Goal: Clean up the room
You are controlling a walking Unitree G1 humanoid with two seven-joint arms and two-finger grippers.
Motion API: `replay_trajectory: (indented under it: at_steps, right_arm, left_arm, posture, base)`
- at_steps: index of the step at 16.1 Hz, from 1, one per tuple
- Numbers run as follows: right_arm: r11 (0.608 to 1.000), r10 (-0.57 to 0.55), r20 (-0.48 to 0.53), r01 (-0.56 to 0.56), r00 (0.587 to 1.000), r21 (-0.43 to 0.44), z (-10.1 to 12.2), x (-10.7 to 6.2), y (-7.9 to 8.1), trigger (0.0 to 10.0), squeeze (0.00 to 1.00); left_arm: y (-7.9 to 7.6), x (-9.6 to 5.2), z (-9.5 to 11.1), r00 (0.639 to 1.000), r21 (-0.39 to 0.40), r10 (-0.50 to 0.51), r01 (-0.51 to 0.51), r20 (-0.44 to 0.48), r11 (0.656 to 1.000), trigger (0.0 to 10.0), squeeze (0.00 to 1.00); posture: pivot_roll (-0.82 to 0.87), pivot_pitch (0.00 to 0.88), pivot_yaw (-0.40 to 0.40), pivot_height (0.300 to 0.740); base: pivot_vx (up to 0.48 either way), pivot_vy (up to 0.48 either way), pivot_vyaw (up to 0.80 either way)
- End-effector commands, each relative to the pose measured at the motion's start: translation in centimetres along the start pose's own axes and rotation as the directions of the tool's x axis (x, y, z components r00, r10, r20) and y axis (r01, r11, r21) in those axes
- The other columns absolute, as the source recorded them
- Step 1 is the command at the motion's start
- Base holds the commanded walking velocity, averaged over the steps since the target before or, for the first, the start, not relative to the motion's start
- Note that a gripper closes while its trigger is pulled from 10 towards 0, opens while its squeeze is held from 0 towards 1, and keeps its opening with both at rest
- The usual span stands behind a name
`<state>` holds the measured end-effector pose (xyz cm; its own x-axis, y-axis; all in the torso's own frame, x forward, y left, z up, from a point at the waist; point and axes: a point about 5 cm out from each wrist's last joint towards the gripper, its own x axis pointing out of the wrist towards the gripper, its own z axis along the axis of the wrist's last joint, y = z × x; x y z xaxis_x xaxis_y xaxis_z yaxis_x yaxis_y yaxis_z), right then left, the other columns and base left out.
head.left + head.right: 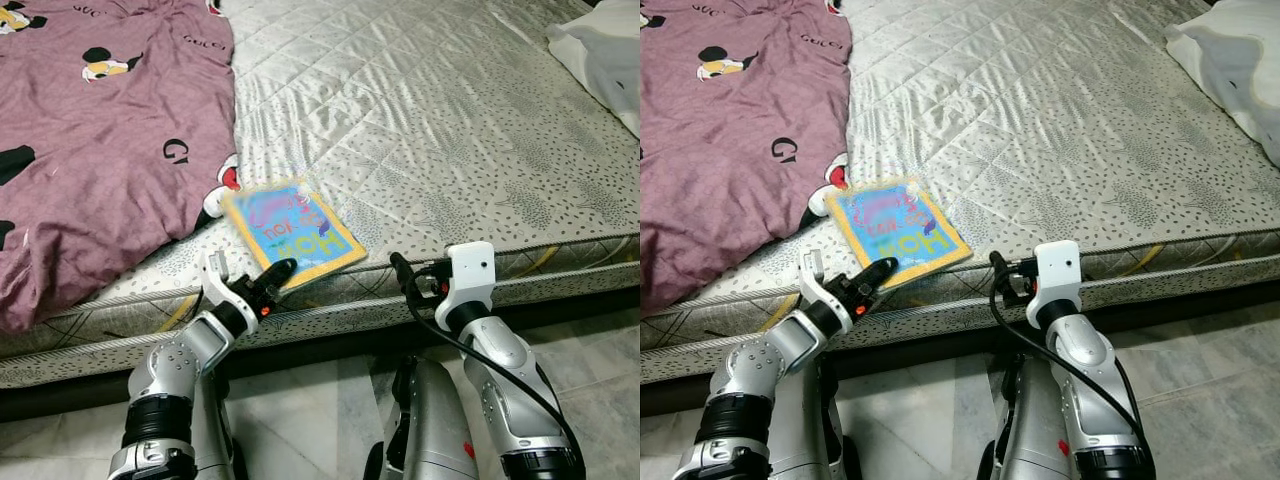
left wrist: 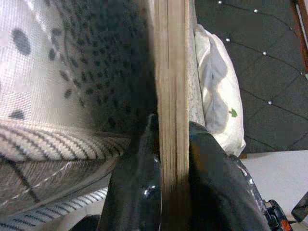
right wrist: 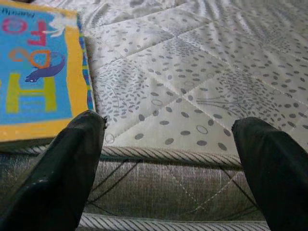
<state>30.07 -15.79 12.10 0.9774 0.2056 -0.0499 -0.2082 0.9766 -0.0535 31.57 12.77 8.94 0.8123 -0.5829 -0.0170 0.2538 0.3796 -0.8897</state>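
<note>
- Book: we are logging one thin, square picture book with a blue cover, a yellow border, and large lettering in yellow, pink and purple. In the right wrist view a small dark-blue animal figure is showing among the letters. It is held tilted up at the near edge of the mattress, one corner just beside the blanket's edge, its near corner reaching the mattress rim.
- Left gripper: we are noting it at the book's near corner; in the left wrist view its black fingers are pressing on either side of the book's edge, clamped on it.
- Right gripper: we are recording it hovering at the mattress rim to the right of the book, apart from it, fingers spread wide and holding nothing.
- Mattress: we are listing a silver-grey quilted surface with a dotted leaf print and a striped piped border.
- Blanket: we are listing a mauve cloth with cartoon-mouse figures and printed letters, lying spread over the left part of the mattress.
- Pillow: we are listing a white one at the far right corner, well apart from the book.
- Floor: we are seeing pale tile below the bed.
</note>
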Motion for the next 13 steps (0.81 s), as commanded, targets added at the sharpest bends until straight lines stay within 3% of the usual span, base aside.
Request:
replay_trajectory:
  at_steps: [1,3,8,10,11,13]
  right_arm:
    - [1.000,-0.002,-0.003,0.002,1.000,-0.003,-0.2,0.0,0.1,10.0,0.00]
    - [1.000,0.005,-0.003,-0.005,1.000,0.001,-0.3,0.1,0.2,10.0,0.00]
    - [0.999,0.026,0.014,-0.026,1.000,0.020,0.0,1.1,0.7,10.0,0.00]
    - [0.999,0.017,0.029,-0.019,0.999,0.046,0.2,1.3,0.9,10.0,0.00]
    - [0.997,0.000,0.051,-0.004,0.999,0.074,0.6,1.6,1.1,10.0,0.00]
    - [0.997,-0.008,0.068,0.003,0.998,0.081,0.8,1.8,1.3,10.0,0.00]
  left_arm:
    - [0.0,-0.2,0.0,1.000,0.008,-0.012,0.012,0.008,1.000,0.0,0.00]
    - [0.0,-0.3,0.1,1.000,0.021,-0.014,0.014,0.008,1.000,0.0,0.00]
    - [-0.5,-0.8,1.4,0.990,0.262,0.052,-0.085,0.129,0.961,0.0,0.00]
    - [-0.3,-1.7,1.8,0.975,0.390,0.134,-0.196,0.179,0.900,0.0,0.00]
    - [-0.7,-2.8,2.1,0.963,0.467,0.150,-0.241,0.225,0.851,0.0,0.00]
    - [-1.0,-3.6,2.3,0.947,0.501,0.162,-0.286,0.277,0.817,0.0,0.00]
  posture:
    - [-0.11,0.182,-0.051,0.490]
    - [-0.10,0.178,-0.051,0.490]
    - [-0.06,0.143,-0.052,0.490]
    - [-0.04,0.131,-0.049,0.490]
    - [-0.03,0.127,-0.042,0.490]
    - [-0.01,0.125,-0.034,0.490]
  base:
    - [0.000,0.000,0.00]
    - [0.000,0.000,0.00]
    - [0.000,0.000,0.00]
    - [0.000,0.000,0.00]
    - [0.000,0.000,0.00]
    - [0.000,0.000,0.00]
